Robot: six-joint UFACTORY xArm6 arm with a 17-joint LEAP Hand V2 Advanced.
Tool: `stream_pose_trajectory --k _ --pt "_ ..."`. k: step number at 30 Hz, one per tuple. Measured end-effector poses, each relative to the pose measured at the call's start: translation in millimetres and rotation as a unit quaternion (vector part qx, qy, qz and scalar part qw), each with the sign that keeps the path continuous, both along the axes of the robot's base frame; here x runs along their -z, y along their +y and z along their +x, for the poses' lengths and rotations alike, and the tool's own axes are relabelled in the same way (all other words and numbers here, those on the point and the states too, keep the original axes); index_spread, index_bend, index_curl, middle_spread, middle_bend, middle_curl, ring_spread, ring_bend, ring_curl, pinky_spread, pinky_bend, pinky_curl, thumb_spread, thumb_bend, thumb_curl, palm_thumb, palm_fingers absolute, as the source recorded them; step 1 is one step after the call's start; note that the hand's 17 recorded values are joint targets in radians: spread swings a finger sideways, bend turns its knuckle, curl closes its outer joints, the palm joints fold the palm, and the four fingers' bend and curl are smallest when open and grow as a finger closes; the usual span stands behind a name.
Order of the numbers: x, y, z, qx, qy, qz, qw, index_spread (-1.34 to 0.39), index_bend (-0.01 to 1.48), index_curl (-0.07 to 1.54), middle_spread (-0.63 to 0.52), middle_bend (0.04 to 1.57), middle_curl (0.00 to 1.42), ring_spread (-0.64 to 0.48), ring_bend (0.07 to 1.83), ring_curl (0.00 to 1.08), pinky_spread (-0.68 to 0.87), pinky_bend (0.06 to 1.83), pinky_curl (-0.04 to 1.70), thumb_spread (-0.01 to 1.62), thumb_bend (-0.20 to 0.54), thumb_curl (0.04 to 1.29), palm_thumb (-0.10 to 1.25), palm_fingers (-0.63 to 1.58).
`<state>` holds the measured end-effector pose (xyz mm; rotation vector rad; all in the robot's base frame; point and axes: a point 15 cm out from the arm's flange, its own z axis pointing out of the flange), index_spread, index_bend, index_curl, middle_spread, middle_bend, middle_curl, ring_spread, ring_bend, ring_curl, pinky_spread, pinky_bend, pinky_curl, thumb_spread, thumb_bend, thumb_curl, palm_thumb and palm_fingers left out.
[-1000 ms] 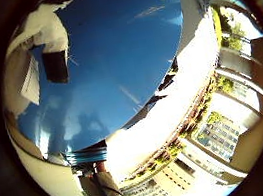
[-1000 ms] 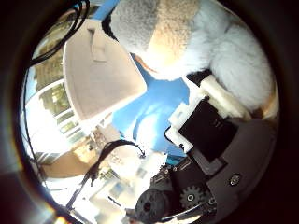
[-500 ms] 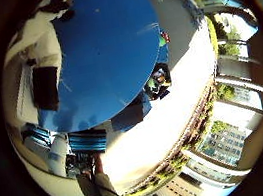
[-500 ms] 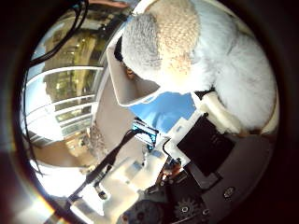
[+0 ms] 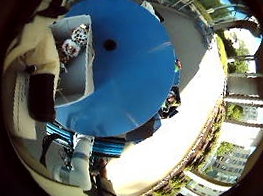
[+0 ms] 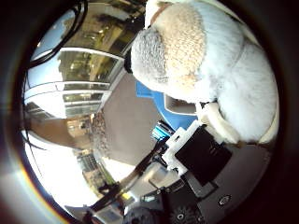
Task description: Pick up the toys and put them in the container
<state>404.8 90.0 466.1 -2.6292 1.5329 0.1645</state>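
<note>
Round blue table (image 5: 133,77) is seen from well above; a grey container (image 5: 73,69) with toys inside sits at its edge. A plush toy (image 6: 210,70) is held clenched in the hand (image 6: 201,158). Transport step judged underway; positioning over the container is called for next.

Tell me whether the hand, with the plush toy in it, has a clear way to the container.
Probably yes. The hand holds the plush toy above the blue table; the container stands open-topped, toys inside, with room left.
</note>
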Motion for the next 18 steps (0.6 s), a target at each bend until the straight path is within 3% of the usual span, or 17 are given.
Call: stream_pose_trajectory --k 3,7,10,16,17,18 --pt "17 28 15 0.002 0.004 0.0 1.0 -1.25 0.55 0.92 -0.21 1.34 1.09 -0.12 1.58 0.84 0.15 1.55 1.01 1.09 -0.011 0.92 0.97 0.7" --pt "47 56 37 0.008 0.013 -0.003 1.0 -1.27 0.53 1.02 -0.21 1.35 1.09 -0.12 1.6 0.84 0.14 1.55 1.02 1.09 -0.045 0.91 0.86 0.68" --pt "63 69 55 0.018 0.006 -0.002 1.0 -1.29 0.52 1.09 -0.21 1.36 1.08 -0.11 1.61 0.84 0.13 1.53 1.03 1.11 -0.02 0.88 0.86 0.63" --pt "111 81 72 0.029 0.041 -0.012 0.999 -1.24 0.51 1.16 -0.18 1.25 1.0 -0.03 1.51 0.75 0.17 1.42 0.98 1.14 -0.03 0.81 0.83 0.64" --pt "118 82 73 0.029 0.047 -0.014 0.998 -1.2 0.49 1.15 -0.17 1.15 0.96 0.01 1.42 0.72 0.19 1.39 0.97 1.14 -0.033 0.79 0.82 0.54" --pt "124 83 72 0.028 0.054 -0.017 0.998 -1.11 0.34 1.13 -0.15 0.98 0.9 0.04 1.38 0.72 0.21 1.39 0.97 1.14 -0.035 0.77 0.81 0.22"
